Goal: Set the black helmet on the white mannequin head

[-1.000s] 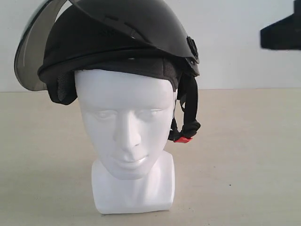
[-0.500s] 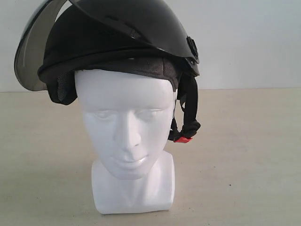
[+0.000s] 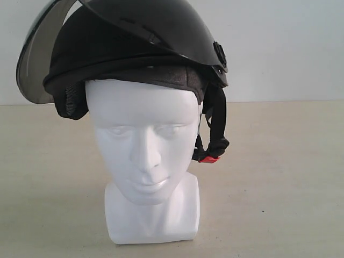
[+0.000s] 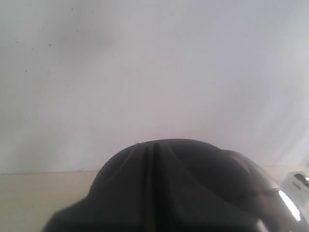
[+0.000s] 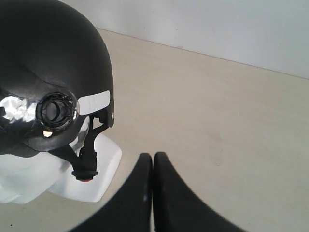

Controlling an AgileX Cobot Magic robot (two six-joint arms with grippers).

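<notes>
The helmet (image 3: 123,48) sits on the mannequin head (image 3: 145,145), which stands on the table (image 3: 279,177). From the face, the visor (image 3: 35,59) lies at ten o'clock and the chin strap (image 3: 215,129) hangs at three o'clock. The wall (image 3: 279,48) stands behind.

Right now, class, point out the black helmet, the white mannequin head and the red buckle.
black helmet (image 3: 97,43), exterior view, on its matte crown.
white mannequin head (image 3: 142,107), exterior view, on the forehead.
red buckle (image 3: 208,159), exterior view, at the hanging strap's lower end.
</notes>
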